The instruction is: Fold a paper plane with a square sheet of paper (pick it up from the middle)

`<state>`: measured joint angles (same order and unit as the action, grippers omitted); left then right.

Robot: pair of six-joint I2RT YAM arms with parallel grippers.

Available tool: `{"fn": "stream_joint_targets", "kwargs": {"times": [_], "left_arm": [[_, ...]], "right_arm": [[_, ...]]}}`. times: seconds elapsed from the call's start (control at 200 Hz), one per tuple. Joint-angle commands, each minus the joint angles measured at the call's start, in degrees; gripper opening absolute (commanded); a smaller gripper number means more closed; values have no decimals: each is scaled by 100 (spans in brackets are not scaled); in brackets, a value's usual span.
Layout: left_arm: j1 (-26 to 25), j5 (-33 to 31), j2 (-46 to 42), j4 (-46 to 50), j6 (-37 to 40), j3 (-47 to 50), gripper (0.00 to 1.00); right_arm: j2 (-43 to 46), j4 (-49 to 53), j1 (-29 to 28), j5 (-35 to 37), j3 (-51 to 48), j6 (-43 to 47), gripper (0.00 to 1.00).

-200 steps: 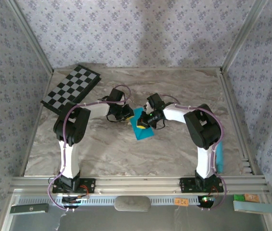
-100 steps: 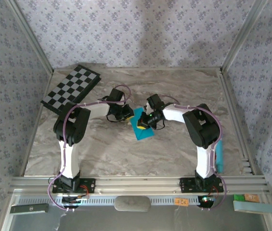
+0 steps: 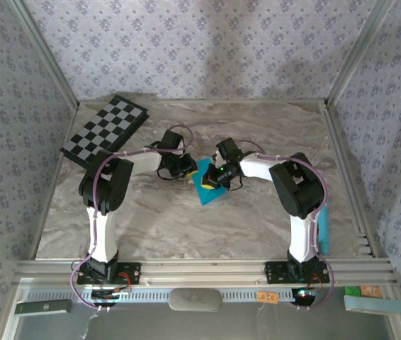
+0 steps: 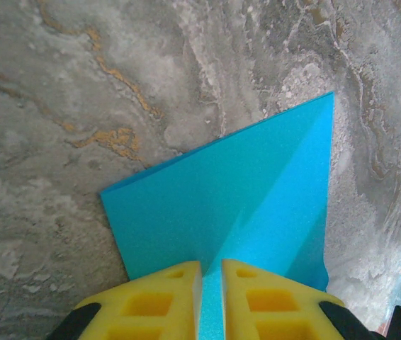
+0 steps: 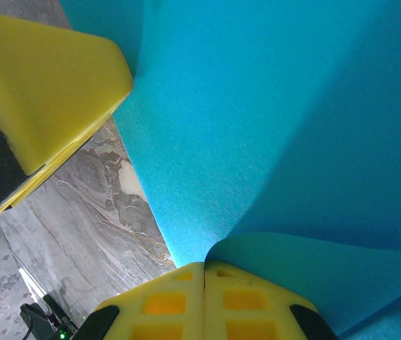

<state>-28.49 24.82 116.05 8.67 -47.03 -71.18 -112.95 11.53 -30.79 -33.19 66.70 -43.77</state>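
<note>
The square sheet of paper (image 3: 208, 195) sits mid-tabletop (image 3: 151, 227), between my two arms. The left jaws stand slightly apart over the paper, and the sheet runs straight away from them along a shallow ridge. The right jaws are closed tight on a curled flap from the other side, so neither arm is nearer. From above, the wrists cover the sheet's far part, and I can't tell how many layers the right jaws hold.

Checkerboard (image 3: 105, 131) and paper (image 3: 206, 195) on marble table (image 3: 257, 219)
</note>
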Motion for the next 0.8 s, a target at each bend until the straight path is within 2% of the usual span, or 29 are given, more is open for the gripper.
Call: {"fn": "stream_joint_targets", "kwargs": {"times": [0.0, 0.8], "left_arm": [[-21, -19, 234, 223, -1, 138, 16], [-25, 45, 269, 218, 18, 95, 17]], "right_arm": [[-131, 52, -3, 137, 41, -28, 0], [-166, 313, -3, 247, 54, 199, 0]]}}
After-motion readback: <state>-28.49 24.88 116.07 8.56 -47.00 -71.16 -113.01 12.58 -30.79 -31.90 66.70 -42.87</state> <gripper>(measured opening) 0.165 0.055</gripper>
